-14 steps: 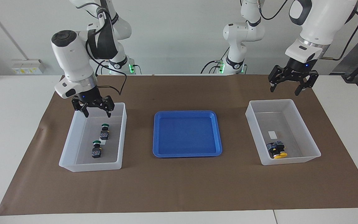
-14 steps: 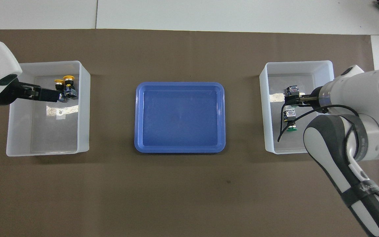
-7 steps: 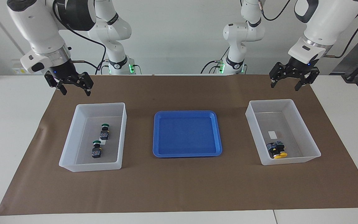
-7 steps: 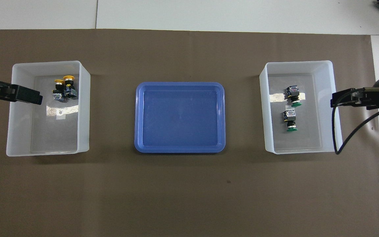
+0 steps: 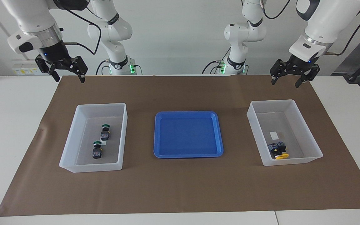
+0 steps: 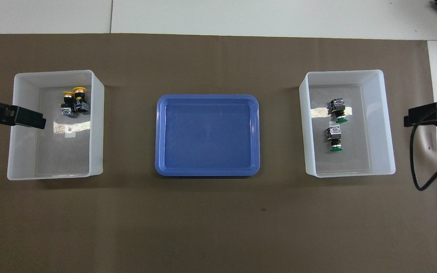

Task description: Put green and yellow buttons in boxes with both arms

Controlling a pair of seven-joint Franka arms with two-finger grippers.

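On the brown mat [image 5: 180,190], three things stand in a row and break the open surface. The blue tray [image 5: 188,154] sits at centre. One box [image 5: 70,140] lies at its 9 o'clock in the facing view, the other box [image 5: 308,137] at 3 o'clock. Bare mat lanes run between tray and boxes. The tall box walls block sideways entry, but both boxes are open from above.

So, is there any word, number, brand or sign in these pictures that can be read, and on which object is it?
None can be read.
White label in the box with the yellow buttons: looks blank.
Label in the box with the green buttons: no print can be made out.
Wall sockets: yellow stickers, too small to read.
Button bases: shiny markings, unreadable.
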